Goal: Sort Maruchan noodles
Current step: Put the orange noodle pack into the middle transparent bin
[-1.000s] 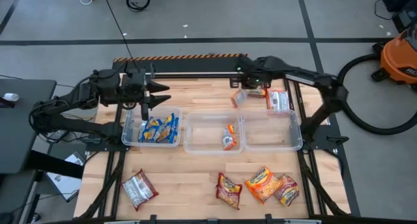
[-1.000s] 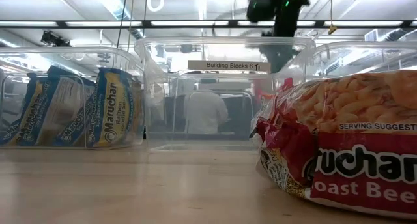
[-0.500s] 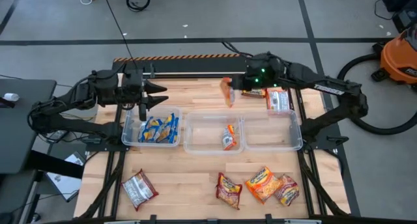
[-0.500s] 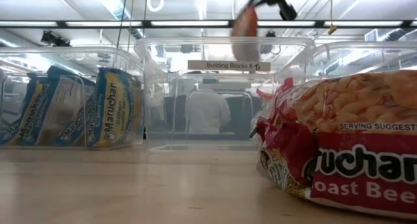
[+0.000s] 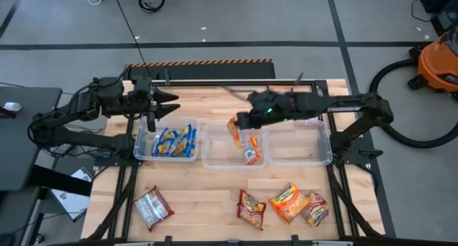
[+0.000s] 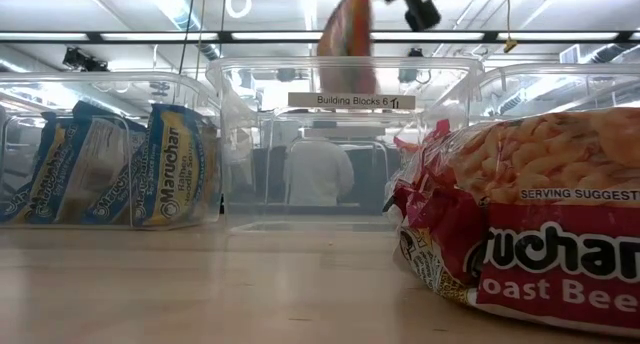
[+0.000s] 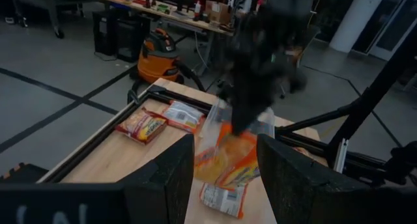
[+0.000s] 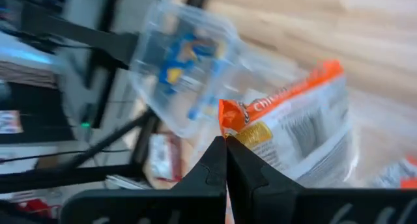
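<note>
While hanging over the middle clear bin (image 5: 233,147) at frame centre, right end effector (image 5: 240,122) pinched shut on the corner of an orange packet (image 5: 234,132), dangling above a second orange packet (image 5: 250,151) inside. Left end effector (image 5: 172,103), upper left, parted and empty above the left bin (image 5: 167,141) of blue packets (image 5: 176,141). More packets (image 5: 283,204) along the worktop (image 5: 200,196) lower edge.
</note>
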`<action>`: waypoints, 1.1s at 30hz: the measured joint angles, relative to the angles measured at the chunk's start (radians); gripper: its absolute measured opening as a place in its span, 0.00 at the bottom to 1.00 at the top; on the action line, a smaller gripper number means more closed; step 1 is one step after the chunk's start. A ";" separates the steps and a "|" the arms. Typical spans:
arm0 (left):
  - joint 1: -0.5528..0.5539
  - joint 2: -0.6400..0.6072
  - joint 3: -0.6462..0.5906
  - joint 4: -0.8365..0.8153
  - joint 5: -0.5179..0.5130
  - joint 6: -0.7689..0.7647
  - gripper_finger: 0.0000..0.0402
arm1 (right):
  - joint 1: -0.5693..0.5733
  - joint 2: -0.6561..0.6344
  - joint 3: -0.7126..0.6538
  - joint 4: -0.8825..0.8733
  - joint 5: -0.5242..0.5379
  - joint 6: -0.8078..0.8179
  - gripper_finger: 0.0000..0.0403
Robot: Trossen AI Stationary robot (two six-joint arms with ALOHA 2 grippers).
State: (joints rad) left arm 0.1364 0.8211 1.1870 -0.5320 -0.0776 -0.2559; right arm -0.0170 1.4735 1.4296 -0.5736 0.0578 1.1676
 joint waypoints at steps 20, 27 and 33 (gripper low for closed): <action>-0.039 0.002 0.000 -0.016 -0.002 -0.021 0.43 | 0.102 0.127 -0.017 0.071 0.003 0.154 0.01; -0.039 0.003 0.000 -0.016 -0.027 -0.021 0.43 | 0.100 0.121 -0.016 -0.095 0.027 0.176 0.01; -0.039 0.003 0.000 -0.016 -0.034 -0.021 0.43 | 0.051 0.128 -0.063 -0.204 -0.004 0.176 0.01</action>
State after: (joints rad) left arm 0.0971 0.8240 1.1870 -0.5475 -0.1119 -0.2769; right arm 0.0345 1.6012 1.3670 -0.7774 0.0537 1.3441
